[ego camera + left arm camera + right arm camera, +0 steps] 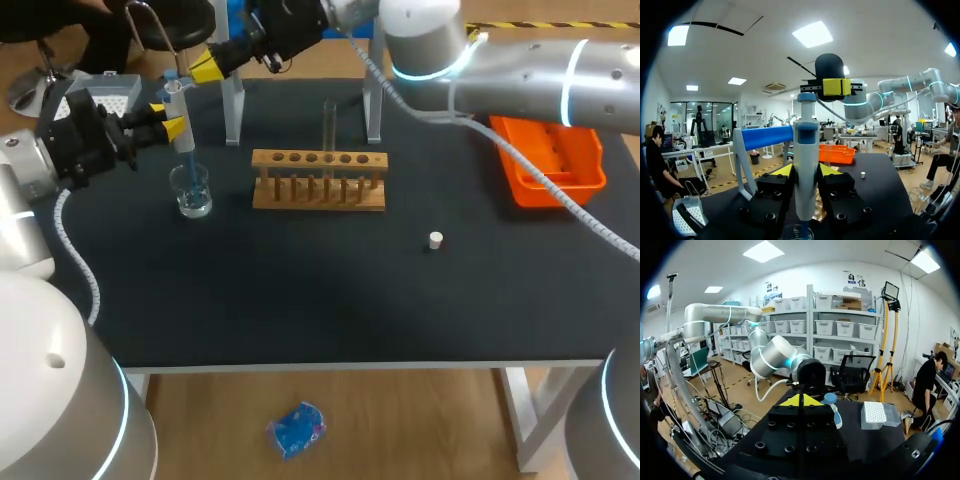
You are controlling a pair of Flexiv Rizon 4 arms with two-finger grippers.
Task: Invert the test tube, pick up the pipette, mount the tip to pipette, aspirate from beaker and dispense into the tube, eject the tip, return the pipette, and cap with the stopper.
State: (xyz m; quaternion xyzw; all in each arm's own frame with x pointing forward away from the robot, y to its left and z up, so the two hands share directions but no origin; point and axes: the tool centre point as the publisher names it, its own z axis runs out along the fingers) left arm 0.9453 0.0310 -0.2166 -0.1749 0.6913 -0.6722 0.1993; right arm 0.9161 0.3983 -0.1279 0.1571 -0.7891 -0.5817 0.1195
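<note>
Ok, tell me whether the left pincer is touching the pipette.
Touching. The left wrist view shows the pipette upright in the left pincer, both yellow-tipped fingers pressed against its body from opposite sides.

The left pincer (805, 172) grips a blue-and-white plastic pipette (805, 145) upright between its yellow-tipped fingers, with the pipette's lower end over a clear glass beaker (797, 233). The right pincer (836, 87) hangs just above the pipette's top. Farther off on the black surface (885, 192) sit a shallow orange plastic tray (837, 153) and a small white stopper (863, 174).
</note>
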